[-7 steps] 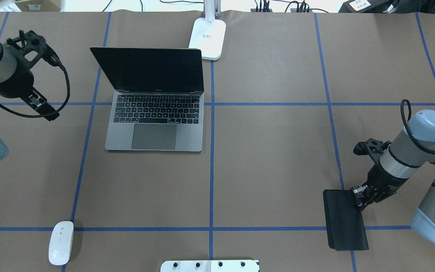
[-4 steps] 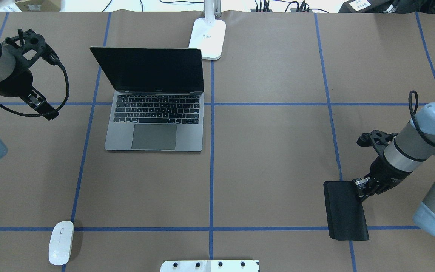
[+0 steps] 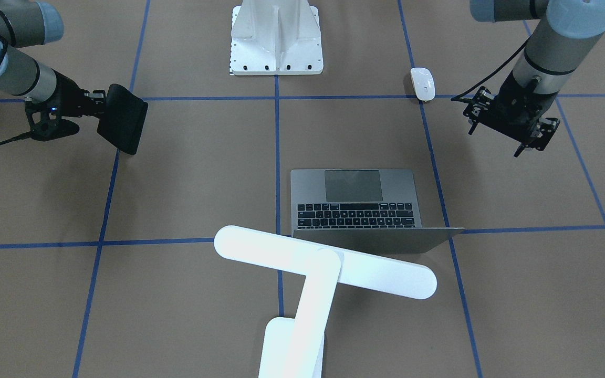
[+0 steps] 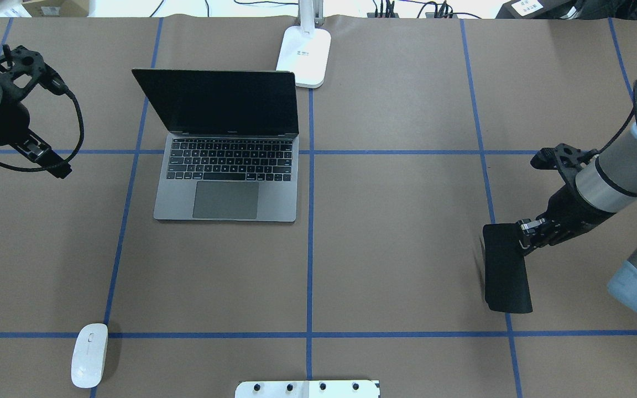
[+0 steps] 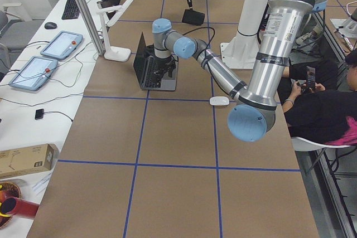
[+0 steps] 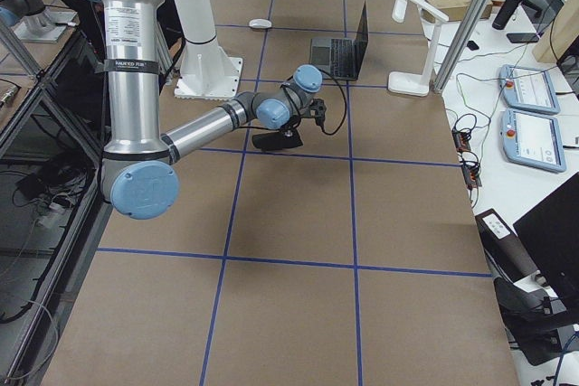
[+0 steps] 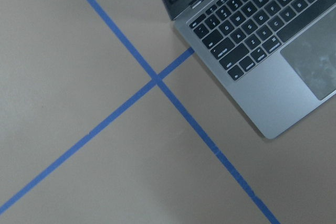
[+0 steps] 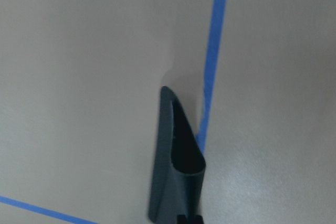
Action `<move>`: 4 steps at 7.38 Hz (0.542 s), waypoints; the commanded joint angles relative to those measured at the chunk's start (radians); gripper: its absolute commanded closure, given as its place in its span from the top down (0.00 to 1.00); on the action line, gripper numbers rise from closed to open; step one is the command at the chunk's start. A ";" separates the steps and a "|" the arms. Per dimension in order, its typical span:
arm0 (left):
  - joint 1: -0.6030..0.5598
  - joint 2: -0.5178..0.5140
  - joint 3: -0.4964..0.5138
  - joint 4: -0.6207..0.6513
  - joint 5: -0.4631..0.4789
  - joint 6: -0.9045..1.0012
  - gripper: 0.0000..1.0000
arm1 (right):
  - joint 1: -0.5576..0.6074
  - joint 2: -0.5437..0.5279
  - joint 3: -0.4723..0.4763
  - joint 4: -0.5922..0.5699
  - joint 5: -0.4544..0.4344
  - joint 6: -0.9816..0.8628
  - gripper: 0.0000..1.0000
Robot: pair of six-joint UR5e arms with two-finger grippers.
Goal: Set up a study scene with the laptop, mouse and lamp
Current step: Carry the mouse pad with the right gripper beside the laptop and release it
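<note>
Carrying a black mouse pad [image 4: 506,271] in the right hand [image 4: 524,235], at the right of the overhead frame. Judging from the task, taking it to the bare counter [image 4: 396,221] beside the laptop [image 4: 227,166]. Pinching the pad firmly by one short edge, jaws closed on it. Holding the rest free of the counter, hanging and curling in the wrist view.

Doing this step well:
- Carrying the pad high enough to stop the sagging free end dragging or folding under.
- Lowering only once alongside the laptop's right edge, near but not touching.
- Setting the free end down first, then laying the sheet flat and square to the blue tape lines.
- Parting the jaws only after flattening it fully.
- Leaving room on top for the mouse [image 4: 89,355].

Hovering at the upper left of the overhead frame, the left hand [image 4: 47,157], seemingly carrying nothing. Too small and dark there for telling how far apart its jaws are standing.

- **Laptop:** standing open, left of centre in the overhead frame. Showing slim grey metal, black keys, a large trackpad and a dark screen.
- **Mouse:** lying at the lower left, well apart from the laptop. Looking small, white, smooth and oval.
- **Lamp** [image 3: 323,262]**:** standing just behind the laptop's lid. Showing a white flat base, a straight arm and a long rounded bar head.
</note>
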 commanded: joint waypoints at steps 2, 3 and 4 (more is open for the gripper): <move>0.002 0.174 0.001 -0.290 -0.019 -0.483 0.99 | 0.086 0.339 -0.004 -0.470 -0.051 -0.199 0.12; 0.005 0.234 0.003 -0.386 -0.019 -0.598 0.99 | 0.089 0.462 -0.022 -0.636 -0.105 -0.277 0.12; 0.013 0.301 0.003 -0.465 -0.021 -0.690 0.99 | 0.090 0.558 -0.068 -0.718 -0.130 -0.317 0.12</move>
